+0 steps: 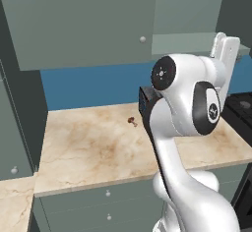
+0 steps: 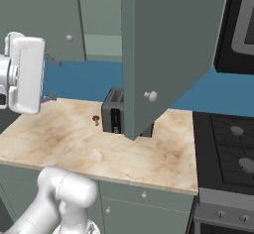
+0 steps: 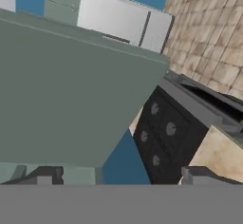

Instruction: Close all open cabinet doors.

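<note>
Here, left base view: one closed cabinet door (image 1: 88,22) spans the upper left of the frame, its silver knob (image 1: 142,39) at its lower right corner. Beneath it lies the marble tabletop (image 1: 93,147), with a small brown item (image 1: 132,121) at centre. The white arm (image 1: 184,128) fills the right half, partly covering a black toaster (image 1: 144,105).

Right base view: an open cabinet door (image 2: 168,49) swings out toward the camera at upper centre, its knob (image 2: 151,96) near its lower edge. The toaster (image 2: 113,111) stands behind it on the tabletop (image 2: 74,139). A black stove (image 2: 225,148) sits at lower right. The arm's white hand (image 2: 22,74) is at the left edge.

Hand view: the tool (image 3: 118,175) has its dark fingertips (image 3: 45,174) set well apart at the bottom of the frame, holding nothing. A grey-green door panel (image 3: 71,85) covers the left and centre. The stove top (image 3: 163,140) with round burners sits at lower right.
</note>
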Controlling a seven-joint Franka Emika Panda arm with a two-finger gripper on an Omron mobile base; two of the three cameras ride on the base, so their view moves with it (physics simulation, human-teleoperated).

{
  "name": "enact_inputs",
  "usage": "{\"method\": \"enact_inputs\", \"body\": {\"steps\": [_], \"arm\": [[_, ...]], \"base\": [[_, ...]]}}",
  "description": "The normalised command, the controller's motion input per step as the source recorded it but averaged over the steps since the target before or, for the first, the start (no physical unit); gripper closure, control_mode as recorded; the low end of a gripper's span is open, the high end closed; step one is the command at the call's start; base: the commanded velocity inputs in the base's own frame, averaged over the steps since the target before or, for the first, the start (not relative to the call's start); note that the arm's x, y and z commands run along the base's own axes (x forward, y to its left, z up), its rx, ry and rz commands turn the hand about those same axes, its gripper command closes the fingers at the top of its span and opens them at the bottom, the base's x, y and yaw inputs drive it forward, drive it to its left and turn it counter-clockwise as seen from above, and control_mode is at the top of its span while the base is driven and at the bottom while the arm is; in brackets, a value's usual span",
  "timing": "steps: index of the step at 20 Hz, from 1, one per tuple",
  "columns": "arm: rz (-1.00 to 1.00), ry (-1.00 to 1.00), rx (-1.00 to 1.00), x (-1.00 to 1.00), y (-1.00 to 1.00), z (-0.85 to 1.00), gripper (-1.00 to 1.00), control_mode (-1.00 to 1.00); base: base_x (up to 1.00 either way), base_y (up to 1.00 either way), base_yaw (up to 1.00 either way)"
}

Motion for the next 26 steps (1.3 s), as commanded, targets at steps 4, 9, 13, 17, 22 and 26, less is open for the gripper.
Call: {"method": "enact_inputs", "body": {"steps": [4,9,13,17,22,26], "arm": [[-0.06,0.0,0.0,-0.47,-0.23,-0.06,-1.0,-1.0],[-0.08,0.02,0.0,-0.47,-0.23,-0.01,-1.0,-1.0],[-0.04,0.0,0.0,-0.49,-0.2,0.0,-1.0,-1.0],[0.0,0.0,0.0,-0.46,-0.17,0.0,-1.0,-1.0],[0.0,0.0,0.0,-0.46,-0.17,0.0,-1.0,-1.0],[0.0,0.0,0.0,-0.45,-0.23,0.0,-1.0,-1.0]], "base": [[0.0,0.0,0.0],[0.0,0.0,0.0],[0.0,0.0,0.0],[0.0,0.0,0.0],[0.0,0.0,0.0],[0.0,0.0,0.0]]}}
